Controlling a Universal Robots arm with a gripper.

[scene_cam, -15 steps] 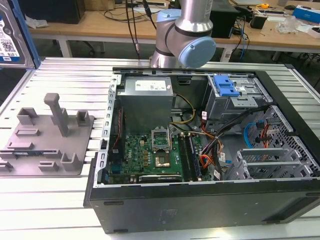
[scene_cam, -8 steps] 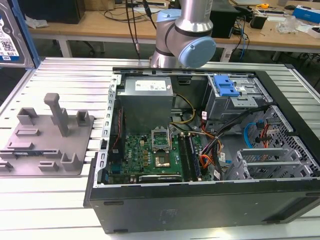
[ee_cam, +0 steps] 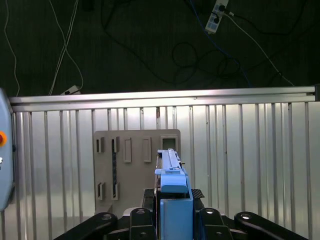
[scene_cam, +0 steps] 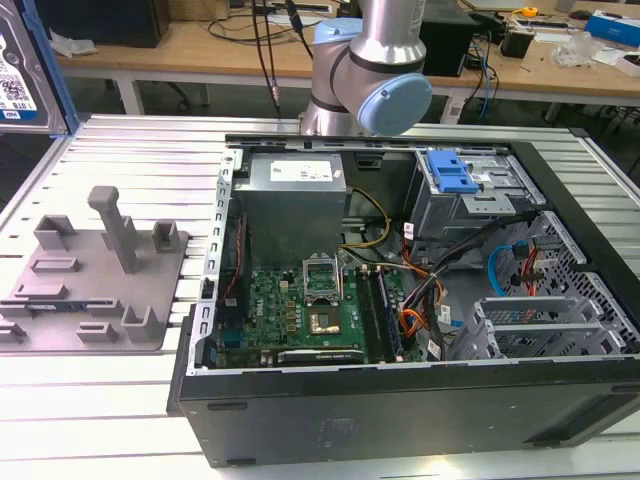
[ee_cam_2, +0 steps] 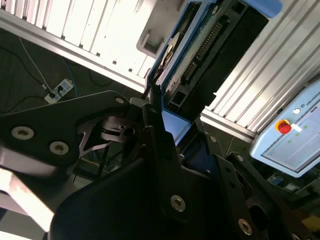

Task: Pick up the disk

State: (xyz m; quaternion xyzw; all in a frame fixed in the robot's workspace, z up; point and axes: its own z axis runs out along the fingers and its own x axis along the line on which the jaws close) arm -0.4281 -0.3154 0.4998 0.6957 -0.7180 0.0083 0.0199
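The disk [ee_cam: 172,182] stands edge-on between my gripper's [ee_cam: 174,217] fingers in the first wrist view, its blue side rail facing the camera. It hangs well above the grey slotted fixture [ee_cam: 135,165] on the slatted table. In the second wrist view the gripper [ee_cam_2: 172,127] is shut on the lower end of the disk [ee_cam_2: 200,55], whose connector edge and blue rail show. In the exterior view, the disk [scene_cam: 18,75] shows its barcode label and blue rail, high up at the far left edge.
An open computer case [scene_cam: 400,400] fills the exterior view's middle and right, with a blue-handled drive cage [scene_cam: 455,180] inside. The grey fixture [scene_cam: 95,275] lies left of it. The arm's base [scene_cam: 365,70] stands behind the case. A teach pendant [ee_cam_2: 295,135] sits beyond the table edge.
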